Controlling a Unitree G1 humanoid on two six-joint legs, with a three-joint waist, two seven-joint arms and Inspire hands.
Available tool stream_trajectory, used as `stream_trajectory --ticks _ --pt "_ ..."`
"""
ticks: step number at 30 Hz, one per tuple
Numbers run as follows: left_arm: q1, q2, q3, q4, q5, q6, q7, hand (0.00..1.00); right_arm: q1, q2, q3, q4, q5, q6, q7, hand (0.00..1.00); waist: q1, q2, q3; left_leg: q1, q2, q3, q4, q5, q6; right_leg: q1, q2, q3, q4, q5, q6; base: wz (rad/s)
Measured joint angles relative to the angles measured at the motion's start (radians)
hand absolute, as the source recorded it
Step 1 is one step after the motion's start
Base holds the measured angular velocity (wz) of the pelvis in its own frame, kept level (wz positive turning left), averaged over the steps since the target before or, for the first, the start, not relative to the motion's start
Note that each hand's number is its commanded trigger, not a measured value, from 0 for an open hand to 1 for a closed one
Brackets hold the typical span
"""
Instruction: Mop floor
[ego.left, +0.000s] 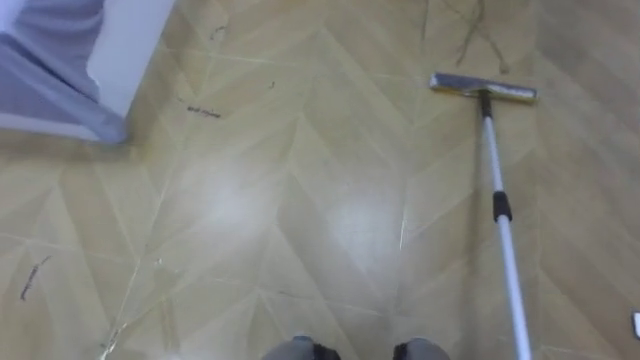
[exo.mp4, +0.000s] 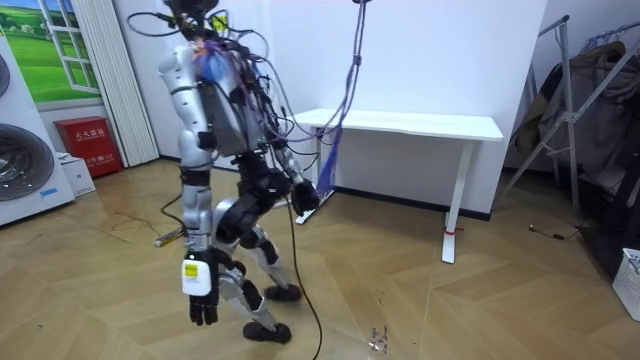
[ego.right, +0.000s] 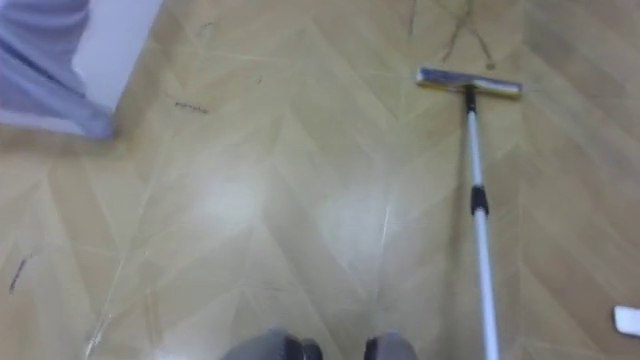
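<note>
The mop (ego.left: 501, 207) has its head flat on the floor ahead of the robot and to its right, with the pole running back to the view's lower edge. The left hand (exo.mp4: 203, 300) hangs empty, its fingers loosely straight. The right hand (exo.mp4: 305, 197) is near the table (exo.mp4: 400, 124); it grips the mop's pole.

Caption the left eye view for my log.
Mop head flat on the wood floor, pole leading off to lower right.

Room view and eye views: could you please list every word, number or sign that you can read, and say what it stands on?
No text can be read here.
Red box: white marks on its front, too small to read.
Mop: no print to be seen.
Floor: no print, just dark smudges.
</note>
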Motion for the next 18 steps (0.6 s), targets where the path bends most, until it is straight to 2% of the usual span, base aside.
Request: stream_trajectory --ticks 1,2,3,4,5,6,7,8,9,10,11,12,13,14,15,16,17,18 --pt "0.000 -0.007 -0.001 -0.002 -0.001 0.002 0.002 0.00 -0.001 0.012 -0.001 -0.001 -0.003 0.003 -0.004 1.00 -0.005 -0.001 0.0006 0.026 0.000 0.000 -0.018 -0.011 -0.007 -0.006 0.006 -0.013 -0.118 0.010 -0.017 -0.11" --pt "0.000 -0.011 0.000 -0.002 -0.003 0.004 0.004 0.00 -0.003 0.014 -0.002 -0.001 -0.007 0.010 -0.008 1.00 -0.006 -0.002 0.0008 0.042 0.000 0.000 -0.025 -0.019 -0.009 -0.004 0.008 -0.023 -0.167 0.020 -0.027 -0.10" --pt "0.001 -0.021 0.000 0.000 -0.003 0.013 0.018 0.00 -0.016 0.016 -0.015 -0.003 -0.017 0.028 -0.024 1.00 -0.006 -0.004 0.0020 0.081 0.000 0.000 -0.030 -0.042 -0.019 0.009 0.010 -0.047 -0.250 0.040 -0.053 -0.04" --pt "0.003 -0.024 -0.001 0.002 -0.018 0.021 0.033 0.00 -0.025 0.014 -0.019 -0.003 -0.022 0.040 -0.042 1.00 -0.007 -0.009 0.0044 0.122 0.002 -0.001 -0.024 -0.076 -0.030 0.031 0.012 -0.063 -0.256 0.065 -0.071 0.00" --pt "0.004 -0.024 -0.004 0.003 -0.021 0.024 0.040 0.00 -0.031 0.013 -0.021 -0.003 -0.022 0.044 -0.050 1.00 -0.006 -0.017 0.0069 0.136 0.004 -0.003 -0.015 -0.088 -0.039 0.043 0.015 -0.065 -0.242 0.062 -0.066 -0.03" --pt "0.002 -0.019 -0.007 -0.003 -0.024 0.029 0.051 0.00 -0.069 0.009 -0.028 -0.004 -0.029 0.061 -0.066 1.00 0.002 -0.021 0.0088 0.139 0.015 -0.002 0.055 -0.092 -0.054 0.058 0.019 -0.062 -0.207 0.031 -0.087 -0.19" --pt "0.000 -0.015 -0.008 -0.004 -0.027 0.029 0.068 0.00 -0.121 0.000 -0.034 0.000 -0.037 0.076 -0.082 1.00 0.015 -0.028 0.0139 0.106 0.041 -0.003 0.172 -0.068 -0.091 0.071 0.039 -0.063 -0.174 -0.003 -0.099 -0.31" --pt "0.002 -0.013 -0.008 -0.004 -0.038 0.028 0.079 0.00 -0.145 -0.005 -0.036 0.000 -0.040 0.080 -0.090 1.00 0.025 -0.029 0.0134 0.086 0.055 -0.007 0.240 -0.047 -0.104 0.076 0.051 -0.062 -0.157 -0.018 -0.103 -0.42" --pt "0.003 -0.010 -0.007 -0.013 -0.064 0.030 0.100 0.00 -0.196 -0.018 -0.037 -0.003 -0.042 0.079 -0.095 1.00 0.042 -0.036 0.0160 0.042 0.072 -0.018 0.365 0.015 -0.112 0.086 0.069 -0.058 -0.124 -0.050 -0.108 -0.32" --pt "0.004 -0.009 -0.008 -0.024 -0.068 0.031 0.109 0.00 -0.222 -0.026 -0.036 -0.006 -0.042 0.079 -0.095 1.00 0.049 -0.043 0.0163 0.017 0.073 -0.027 0.416 0.056 -0.120 0.087 0.075 -0.053 -0.110 -0.068 -0.113 -0.27" --pt "0.007 -0.006 -0.012 -0.042 -0.079 0.033 0.122 0.00 -0.280 -0.042 -0.029 -0.016 -0.032 0.078 -0.095 1.00 0.055 -0.070 0.0281 -0.033 0.072 -0.046 0.499 0.133 -0.141 0.091 0.085 -0.041 -0.091 -0.094 -0.119 -0.15" --pt "0.005 -0.005 -0.015 -0.056 -0.080 0.027 0.124 0.00 -0.325 -0.060 -0.023 -0.034 -0.009 0.070 -0.092 1.00 0.071 -0.075 0.0265 -0.087 0.073 -0.065 0.512 0.122 -0.141 0.096 0.095 -0.033 -0.088 -0.106 -0.120 -0.17" --pt "0.007 -0.002 -0.015 -0.064 -0.081 0.026 0.124 0.00 -0.365 -0.068 -0.007 -0.037 0.010 0.050 -0.084 1.00 0.077 -0.094 0.0343 -0.139 0.072 -0.075 0.467 0.098 -0.140 0.106 0.095 -0.033 -0.090 -0.115 -0.126 -0.11" --pt "0.009 0.000 -0.014 -0.064 -0.081 0.026 0.124 0.00 -0.387 -0.068 -0.007 -0.036 0.019 0.042 -0.077 1.00 0.079 -0.093 0.0311 -0.164 0.072 -0.076 0.419 0.083 -0.145 0.116 0.095 -0.031 -0.094 -0.121 -0.126 0.00" --pt "0.010 0.001 -0.015 -0.061 -0.081 0.024 0.123 0.00 -0.414 -0.070 -0.008 -0.037 0.038 0.035 -0.060 1.00 0.082 -0.100 0.0319 -0.197 0.071 -0.082 0.287 0.073 -0.146 0.140 0.096 -0.032 -0.114 -0.129 -0.123 0.06" --pt "0.014 0.001 -0.015 -0.059 -0.080 0.020 0.117 0.00 -0.417 -0.069 -0.015 -0.038 0.050 0.026 -0.047 1.00 0.086 -0.100 0.0309 -0.207 0.072 -0.085 0.120 0.088 -0.149 0.179 0.094 -0.038 -0.145 -0.142 -0.115 0.09" --pt "0.018 0.003 -0.015 -0.060 -0.080 0.019 0.113 0.00 -0.412 -0.068 -0.019 -0.038 0.055 0.026 -0.039 1.00 0.086 -0.101 0.0315 -0.210 0.072 -0.083 0.063 0.123 -0.129 0.200 0.092 -0.038 -0.155 -0.151 -0.111 0.18" --pt "0.026 0.005 -0.014 -0.061 -0.079 0.017 0.098 0.00 -0.385 -0.069 -0.018 -0.036 0.076 0.026 -0.023 1.00 0.079 -0.101 0.0237 -0.207 0.063 -0.078 0.032 0.166 -0.099 0.236 0.080 -0.039 -0.170 -0.174 -0.095 0.47"
